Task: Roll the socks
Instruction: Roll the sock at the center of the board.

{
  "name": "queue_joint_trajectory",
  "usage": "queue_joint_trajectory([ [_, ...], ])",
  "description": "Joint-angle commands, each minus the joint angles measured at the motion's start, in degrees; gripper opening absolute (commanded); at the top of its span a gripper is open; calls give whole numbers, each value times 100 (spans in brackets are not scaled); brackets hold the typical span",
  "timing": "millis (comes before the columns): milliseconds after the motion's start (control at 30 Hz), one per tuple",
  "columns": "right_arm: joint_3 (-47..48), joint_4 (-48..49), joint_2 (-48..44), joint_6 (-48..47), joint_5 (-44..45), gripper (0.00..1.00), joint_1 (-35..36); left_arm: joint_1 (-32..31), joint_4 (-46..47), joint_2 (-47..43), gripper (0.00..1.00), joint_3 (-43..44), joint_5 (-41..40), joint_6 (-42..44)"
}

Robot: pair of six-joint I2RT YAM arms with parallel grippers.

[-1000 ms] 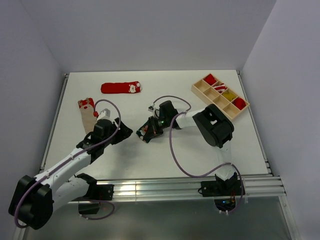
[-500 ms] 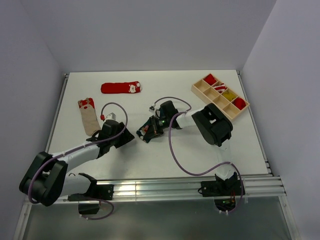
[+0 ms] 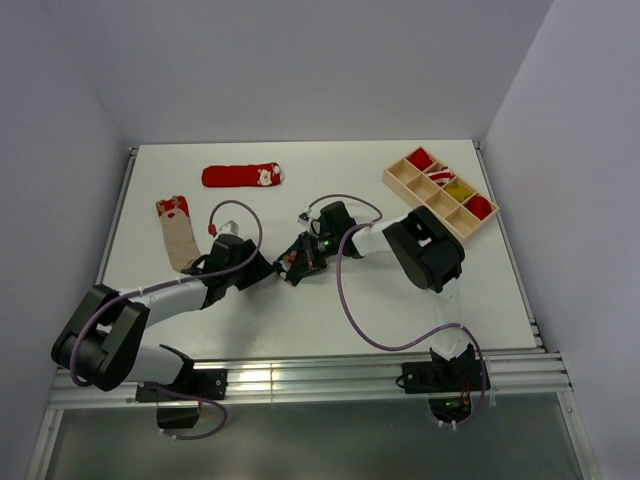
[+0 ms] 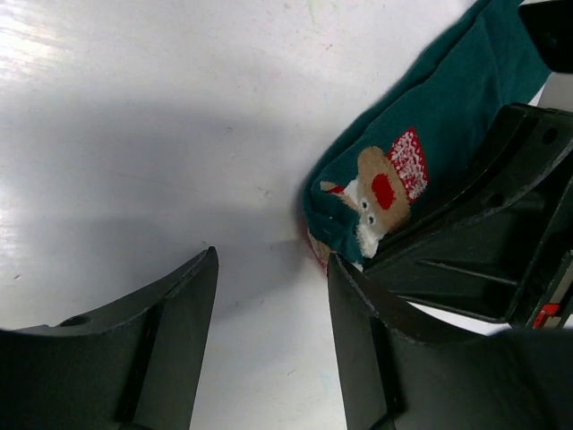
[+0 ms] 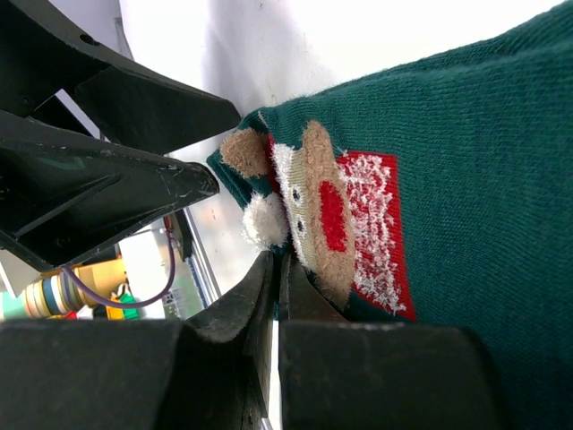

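A dark green sock (image 5: 466,161) with a reindeer patch (image 5: 318,210) lies at mid-table. My right gripper (image 5: 279,269) is shut on its cuff edge beside the patch. In the top view the right gripper (image 3: 293,265) covers most of this sock. My left gripper (image 4: 269,273) is open and empty, low over the table, its fingertips just short of the sock's end (image 4: 358,202). In the top view the left gripper (image 3: 266,268) sits just left of the right one. A red sock (image 3: 243,176) lies flat at the back left. A beige sock (image 3: 178,234) lies at the left.
A wooden compartment tray (image 3: 412,183) holding rolled red and yellow socks stands at the back right. The right gripper's black body (image 4: 483,242) fills the right side of the left wrist view. Walls close the table on three sides.
My left gripper has moved down and slightly right, to just beside the right gripper and the green sock. The right arm has stayed nearly still.
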Motion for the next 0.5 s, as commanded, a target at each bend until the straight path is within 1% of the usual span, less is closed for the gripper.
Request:
queue_joint_trajectory([
  [0, 101, 73, 127, 2, 19, 0, -31, -44, 93, 141, 57, 132, 89, -20],
  [300, 92, 144, 127, 81, -43, 0, -31, -45, 119, 370, 51, 229, 89, -2],
  [467, 118, 135, 144, 99, -69, 0, -40, -45, 207, 493, 46, 273, 89, -2],
])
